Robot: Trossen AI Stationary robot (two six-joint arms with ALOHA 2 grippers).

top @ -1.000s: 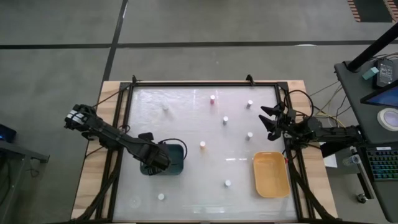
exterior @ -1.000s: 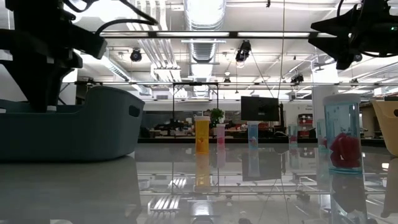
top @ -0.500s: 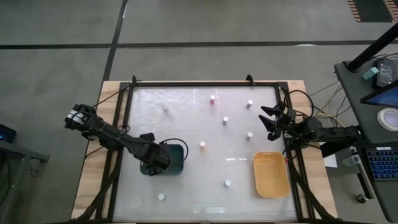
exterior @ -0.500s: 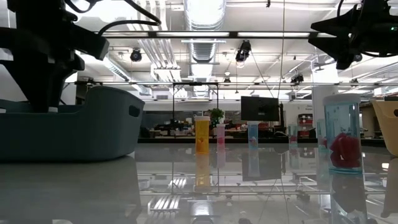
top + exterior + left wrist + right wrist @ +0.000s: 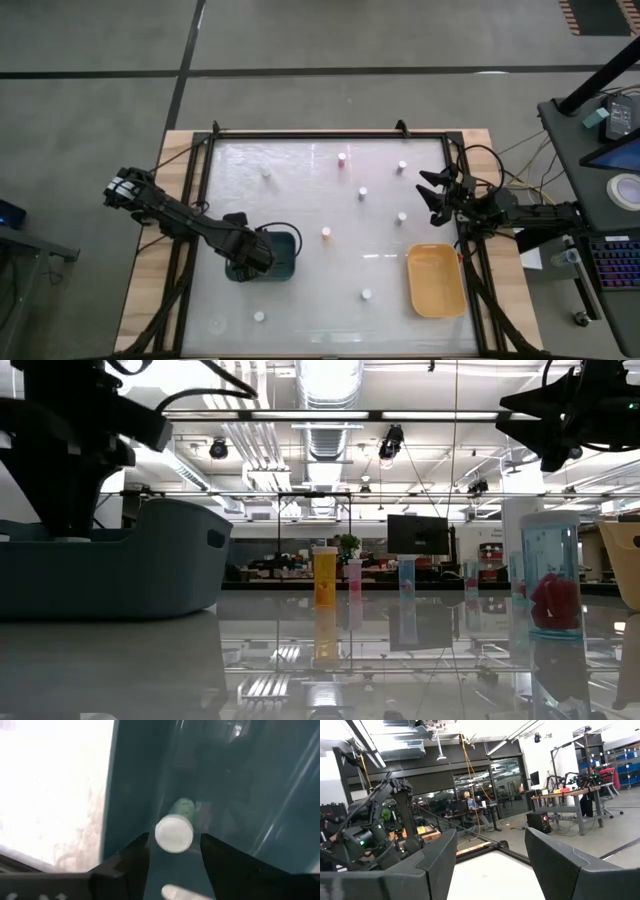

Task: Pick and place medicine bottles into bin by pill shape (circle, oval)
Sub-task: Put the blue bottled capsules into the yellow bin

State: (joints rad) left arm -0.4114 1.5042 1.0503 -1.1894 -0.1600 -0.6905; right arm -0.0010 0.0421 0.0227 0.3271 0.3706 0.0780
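Left gripper (image 5: 174,851) over the teal bin (image 5: 283,262): we see its jaws parted, bottle (image 5: 174,831) between them, cap facing the wrist, grip loose or released. Right gripper (image 5: 436,196) waits with parted, empty jaws at the desk's right edge.

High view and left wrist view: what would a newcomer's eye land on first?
The left gripper over the dark teal tray at the table's left, a white-capped bottle between its parted fingers inside the tray. Then the yellow tray at right, and white-capped bottles scattered between; the right gripper waits open at the right edge.

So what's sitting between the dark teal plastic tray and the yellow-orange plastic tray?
In the high view, one small orange bottle stands on the table between the dark teal tray and the yellow-orange tray.
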